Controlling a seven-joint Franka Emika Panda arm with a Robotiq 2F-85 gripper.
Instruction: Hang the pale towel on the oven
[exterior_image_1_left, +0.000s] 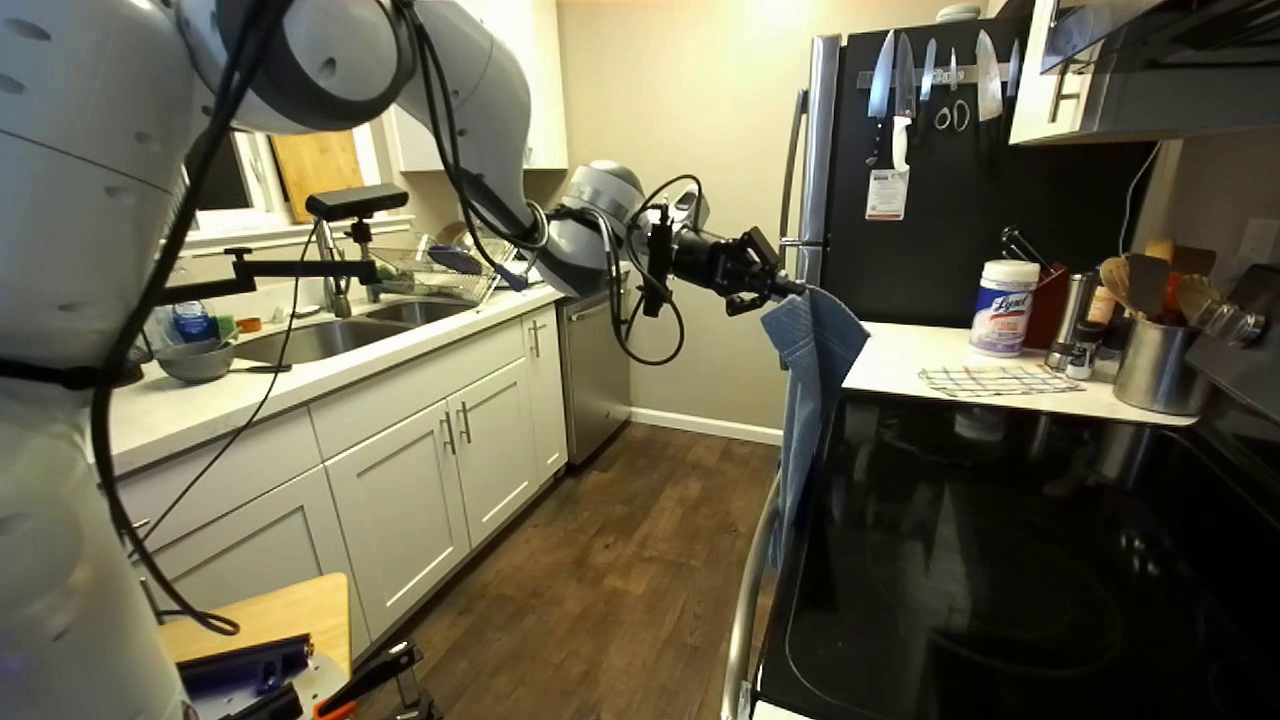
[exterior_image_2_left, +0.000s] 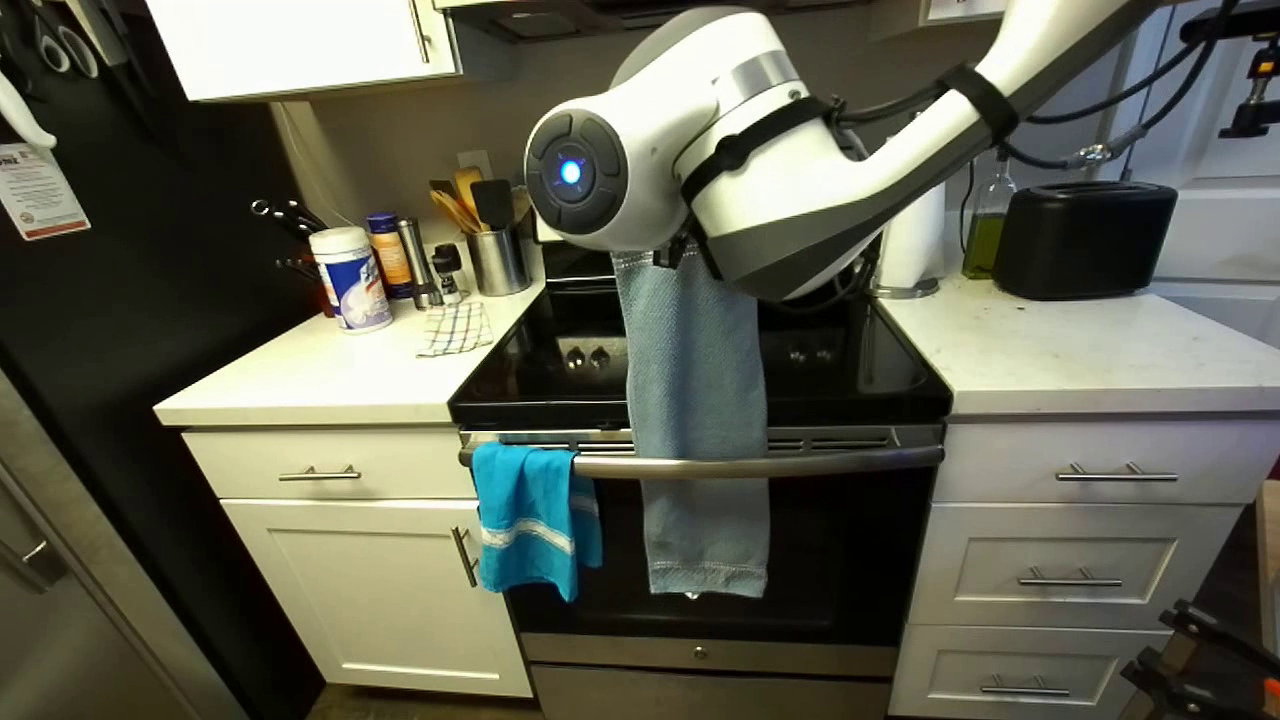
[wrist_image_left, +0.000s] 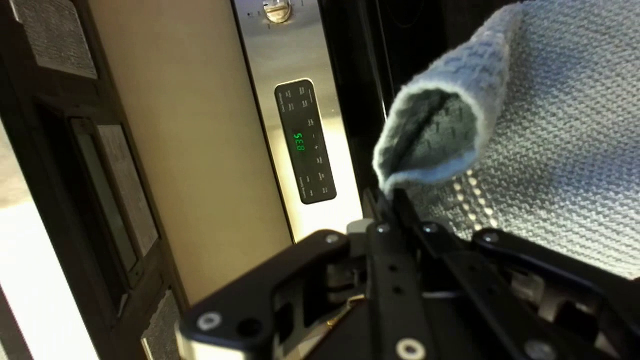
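The upper edge of the light-blue towel (exterior_image_2_left: 700, 400) is clamped in the claw (wrist_image_left: 386, 197), its jaws pressed together on it; beyond their tips the edge is curled into an open loop. The grip is presumably placed high so that the cloth is drawn straight by its own weight. Below the claw, past the front of the glass cooktop (exterior_image_1_left: 960, 540), the towel is passed between the bar handle (exterior_image_2_left: 855, 462) and the black oven (exterior_image_2_left: 840, 560), the lower hem left free beneath the bar. That threading seems meant for the top to be folded outward over the bar; if released now, the cloth might slide down. Lower than the claw and to one side, a turquoise towel (exterior_image_2_left: 530, 520) is draped over the same handle. Farther off, a Lysol canister (exterior_image_1_left: 1003, 310) and a steel utensil crock (exterior_image_1_left: 1160, 370) are stood beyond the cooktop, perhaps for ready reach. Farther still, knives (exterior_image_1_left: 905, 80) are held to the refrigerator (exterior_image_1_left: 1000, 230), likely for safe storage.
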